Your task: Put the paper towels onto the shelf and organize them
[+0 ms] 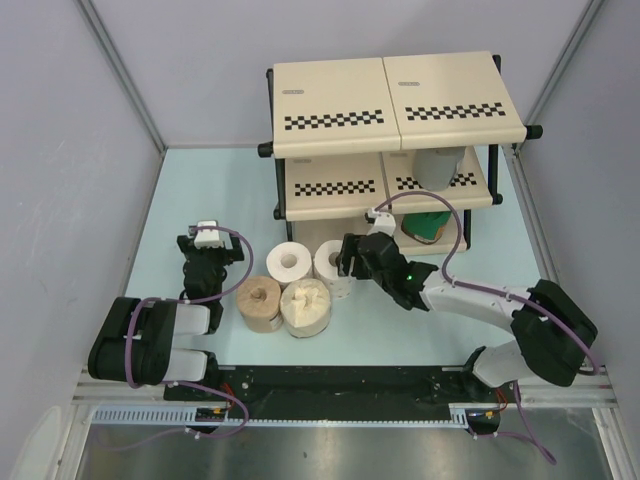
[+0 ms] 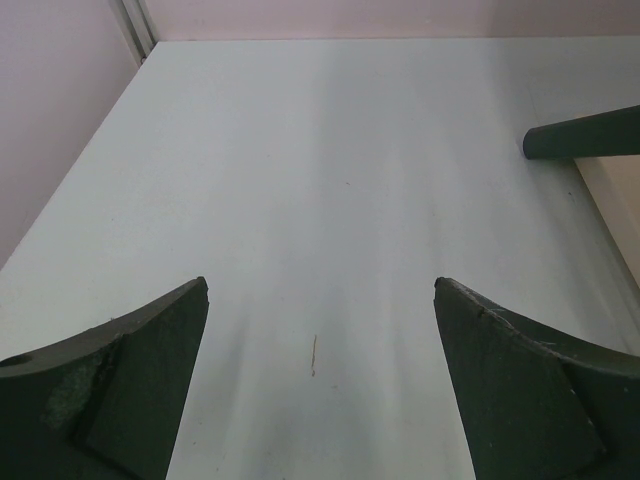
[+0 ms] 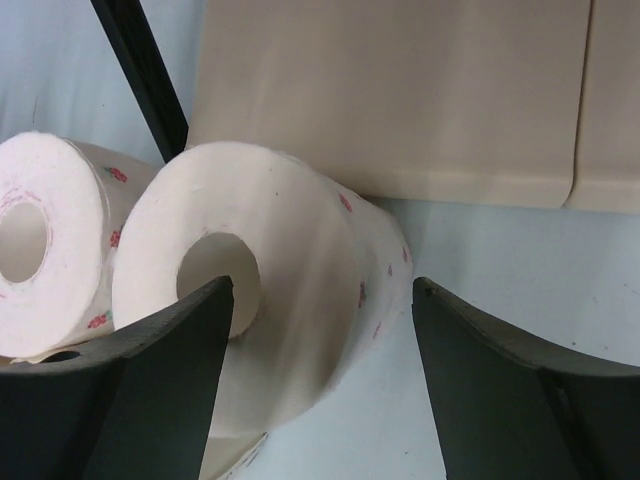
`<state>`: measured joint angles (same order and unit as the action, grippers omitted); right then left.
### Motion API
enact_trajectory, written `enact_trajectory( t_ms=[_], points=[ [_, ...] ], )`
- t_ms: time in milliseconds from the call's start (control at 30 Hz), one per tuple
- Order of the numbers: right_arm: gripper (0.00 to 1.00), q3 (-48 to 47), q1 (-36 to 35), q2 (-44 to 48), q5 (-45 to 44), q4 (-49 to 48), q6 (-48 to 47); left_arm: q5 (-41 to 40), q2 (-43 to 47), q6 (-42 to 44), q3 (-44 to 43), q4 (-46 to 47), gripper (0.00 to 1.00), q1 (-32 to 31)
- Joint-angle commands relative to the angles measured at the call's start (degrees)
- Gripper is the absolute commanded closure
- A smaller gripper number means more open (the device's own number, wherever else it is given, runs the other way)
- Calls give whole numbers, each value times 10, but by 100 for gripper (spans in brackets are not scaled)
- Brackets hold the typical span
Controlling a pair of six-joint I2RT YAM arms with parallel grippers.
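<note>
The shelf point(image 1: 390, 95) stands at the back of the table. A grey paper towel roll point(image 1: 437, 166) sits on its middle tier and a green one point(image 1: 430, 228) on the tier below. Four rolls stand on the table: two white with red dots point(image 1: 288, 262) point(image 1: 328, 258), a tan one point(image 1: 259, 300) and a cream one point(image 1: 306, 305). My right gripper point(image 1: 346, 264) is open around the right-hand white roll point(image 3: 300, 250). Its left finger is at the roll's hole and its right finger stands apart from the roll. My left gripper point(image 1: 205, 238) is open over bare table, holding nothing.
In the right wrist view the second white roll point(image 3: 50, 240) is just left of the first, with a black shelf leg point(image 3: 145, 70) and a cream panel point(image 3: 400, 90) behind. A black shelf tube point(image 2: 590, 135) shows at the left wrist view's right edge.
</note>
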<state>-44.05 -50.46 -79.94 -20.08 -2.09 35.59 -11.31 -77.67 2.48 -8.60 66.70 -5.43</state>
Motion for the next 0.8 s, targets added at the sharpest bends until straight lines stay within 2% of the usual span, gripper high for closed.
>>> enact_trajectory(
  t_ms=[0,167,300,333,500,633,767],
  points=[
    [27,-27,4,-34,9,-25,1,11,9,-4,-7,21,0,2],
    [38,-36,5,-46,33,-22,-4,12,9,-4,-7,21,0,2],
    [56,-36,3,-29,22,0,-5,12,8,-4,-7,21,0,3],
    [57,-36,-1,-12,4,19,-6,12,9,-3,-7,21,0,2],
    [57,-36,-17,81,-43,105,-25,12,9,-4,-7,21,0,2],
    [57,-48,-19,228,-66,186,-26,12,8,-4,-7,21,0,2],
    [57,-124,-18,310,-89,250,-64,12,9,-4,-7,22,0,3]
  ],
)
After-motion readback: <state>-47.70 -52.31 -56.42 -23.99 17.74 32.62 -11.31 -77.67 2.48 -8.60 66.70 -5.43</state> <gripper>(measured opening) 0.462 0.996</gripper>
